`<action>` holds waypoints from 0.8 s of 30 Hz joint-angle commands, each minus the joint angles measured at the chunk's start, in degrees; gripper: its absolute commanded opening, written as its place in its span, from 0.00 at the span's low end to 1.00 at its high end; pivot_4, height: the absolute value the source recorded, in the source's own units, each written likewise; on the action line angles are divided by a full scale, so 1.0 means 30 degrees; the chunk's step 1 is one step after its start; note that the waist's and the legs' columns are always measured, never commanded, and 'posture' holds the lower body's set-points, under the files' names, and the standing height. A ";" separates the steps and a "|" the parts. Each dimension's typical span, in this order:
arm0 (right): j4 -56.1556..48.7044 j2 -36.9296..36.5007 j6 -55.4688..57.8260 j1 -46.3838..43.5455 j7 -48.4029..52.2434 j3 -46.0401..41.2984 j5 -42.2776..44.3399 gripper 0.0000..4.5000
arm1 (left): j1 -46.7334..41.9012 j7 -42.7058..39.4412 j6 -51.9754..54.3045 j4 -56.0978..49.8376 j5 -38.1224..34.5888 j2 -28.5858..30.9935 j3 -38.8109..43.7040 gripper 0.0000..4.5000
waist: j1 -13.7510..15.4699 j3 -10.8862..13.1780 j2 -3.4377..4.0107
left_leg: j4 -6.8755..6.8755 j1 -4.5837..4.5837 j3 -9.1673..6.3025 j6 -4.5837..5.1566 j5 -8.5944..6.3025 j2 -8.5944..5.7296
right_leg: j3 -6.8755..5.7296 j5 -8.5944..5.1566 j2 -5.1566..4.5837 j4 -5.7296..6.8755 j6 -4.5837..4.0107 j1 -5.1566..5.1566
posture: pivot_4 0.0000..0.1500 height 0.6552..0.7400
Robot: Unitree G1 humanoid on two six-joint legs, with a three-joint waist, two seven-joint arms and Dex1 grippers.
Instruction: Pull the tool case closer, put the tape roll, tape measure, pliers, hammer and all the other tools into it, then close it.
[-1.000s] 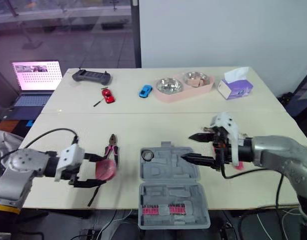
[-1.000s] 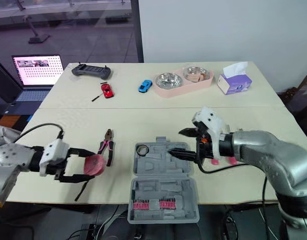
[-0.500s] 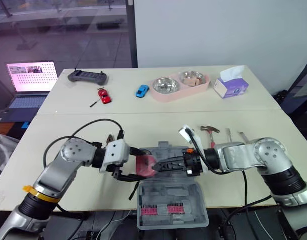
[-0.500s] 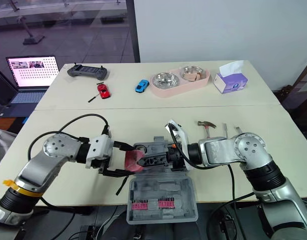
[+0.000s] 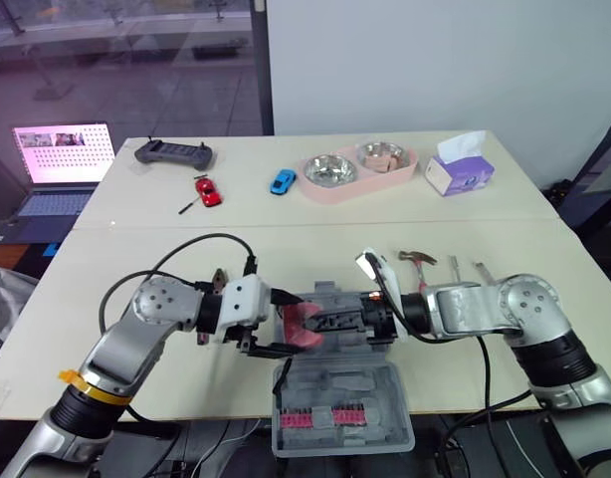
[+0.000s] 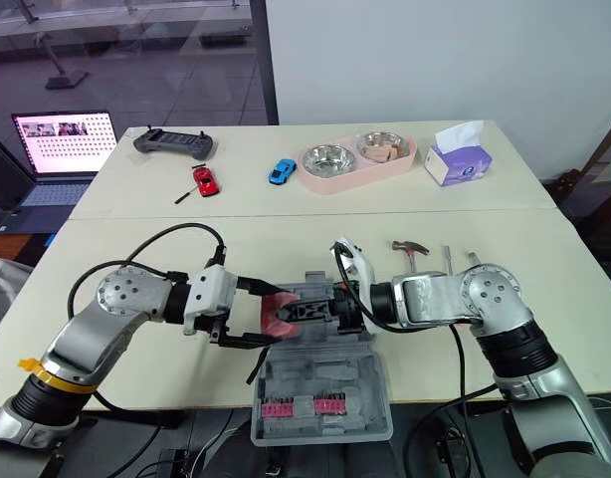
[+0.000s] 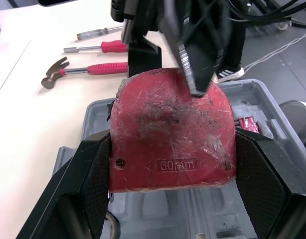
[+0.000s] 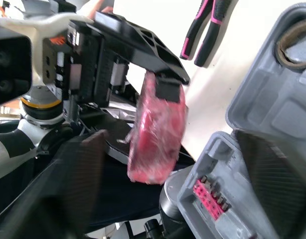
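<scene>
Two cream tables stand pushed together before a white wall and a glass front, and the open grey tool case lies at the near edge. Beyond the case, at the far side, sit a game controller, a red toy car, a blue toy car, a pink tray with two steel bowls and a tissue box. Over the case's far half, the left gripper clamps the red tape measure by two opposite edges. The right gripper reaches in from the case's right with its jaws spread wide, one finger over the tape measure and one under it. The tape roll rests in a recess of the case. The pliers lie on the table to the left of the case, and the hammer and two screwdrivers lie to its right.
</scene>
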 commanded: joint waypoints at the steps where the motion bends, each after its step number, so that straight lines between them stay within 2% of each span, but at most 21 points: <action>1: -0.0235 0.0101 0.0011 -0.0054 0.0106 -0.0760 0.0492 0.49 | -0.0300 0.0060 -0.0107 -0.0532 -0.0067 -0.0070 -0.0036 0.65 | 0.0005 0.0000 0.0000 | 0.0000 0.0000 -0.0001 0.0000 0.0000 0.0000 | 0.0001 0.0000 0.0000 0.0000 0.0000 0.0000 | 1.00 0.97; 4: -0.0219 0.0238 -0.0045 0.0002 -0.0028 -0.0896 0.0492 0.15 | -0.0404 0.0207 -0.0162 -0.0324 0.0030 -0.0194 -0.0102 0.65 | 0.0021 -0.0001 -0.0002 | 0.0000 0.0000 -0.0003 0.0000 0.0000 0.0001 | 0.0000 0.0000 0.0001 0.0001 0.0000 0.0001 | 1.00 0.97; 5: -0.0212 0.0300 -0.0044 0.0009 -0.0034 -0.0930 0.0492 0.11 | -0.0417 0.0245 -0.0250 -0.0204 0.0090 -0.0232 -0.0115 0.65 | 0.0012 -0.0003 0.0004 | 0.0005 0.0000 -0.0009 -0.0001 0.0000 0.0001 | 0.0000 0.0000 0.0005 0.0000 -0.0001 0.0006 | 1.00 0.97; 12: -0.0045 0.0554 -0.0012 -0.0038 0.0023 -0.1260 0.0492 0.11 | -0.0178 0.0648 -0.0812 0.0288 0.0445 -0.0594 -0.0069 0.65 | -0.0004 -0.0003 0.0005 | 0.0004 0.0000 -0.0005 -0.0002 0.0002 0.0005 | 0.0004 0.0001 0.0007 0.0006 -0.0001 0.0000 | 1.00 0.97; 14: 0.0101 0.0644 0.0036 -0.0074 0.0119 -0.1505 0.0492 0.11 | 0.0036 0.0504 -0.0833 0.0263 -0.0221 -0.0801 0.0235 0.65 | -0.0005 -0.0003 0.0005 | 0.0005 0.0000 -0.0005 -0.0003 0.0002 0.0005 | 0.0005 0.0001 0.0007 0.0007 -0.0001 0.0000 | 1.00 0.97; 15: 0.0196 0.0662 0.0104 -0.0102 0.0248 -0.1648 0.0492 0.11 | 0.0174 0.0148 -0.0548 0.0097 -0.0961 -0.0849 0.0403 0.88 | -0.0018 -0.0003 0.0005 | 0.0005 0.0000 -0.0004 -0.0003 0.0002 0.0004 | 0.0004 0.0001 0.0007 0.0007 -0.0001 0.0000 | 1.00 0.97; 16: 0.0263 0.0622 0.0188 -0.0115 0.0384 -0.1777 0.0492 0.11 | 0.0286 0.0043 -0.0330 0.0004 -0.1319 -0.0897 0.0523 0.97 | -0.0016 -0.0003 0.0005 | 0.0004 0.0000 -0.0004 -0.0003 0.0003 0.0005 | 0.0007 0.0001 0.0007 0.0007 -0.0001 -0.0001 | 1.00 0.97; 17: 0.0296 0.0569 0.0265 -0.0104 0.0486 -0.1879 0.0492 0.11 | 0.0357 0.0074 -0.0374 -0.0018 -0.1376 -0.0926 0.0591 1.00 | -0.0011 -0.0003 0.0005 | 0.0004 0.0000 -0.0006 -0.0003 0.0003 0.0005 | 0.0007 0.0001 0.0007 0.0009 -0.0001 -0.0001 | 1.00 0.97; 20: 0.0795 -0.0076 0.0763 -0.0147 0.1043 -0.2227 0.0492 0.11 | 0.0715 0.0028 -0.0454 -0.0005 -0.1935 -0.0923 0.0981 1.00 | -0.0005 -0.0004 0.0006 | 0.0005 0.0001 -0.0006 -0.0005 0.0004 0.0007 | 0.0006 0.0001 0.0009 0.0015 -0.0002 -0.0003 | 1.00 0.97; 24: 0.2401 -0.2384 0.2197 -0.0539 0.2829 -0.2443 0.0492 0.11 | 0.1393 -0.0364 0.0152 0.0021 -0.3748 -0.0548 0.2384 1.00 | 0.0034 -0.0002 0.0005 | 0.0016 -0.0002 -0.0005 -0.0005 0.0004 -0.0001 | 0.0006 0.0000 0.0005 0.0003 -0.0005 0.0006 | 1.00 0.97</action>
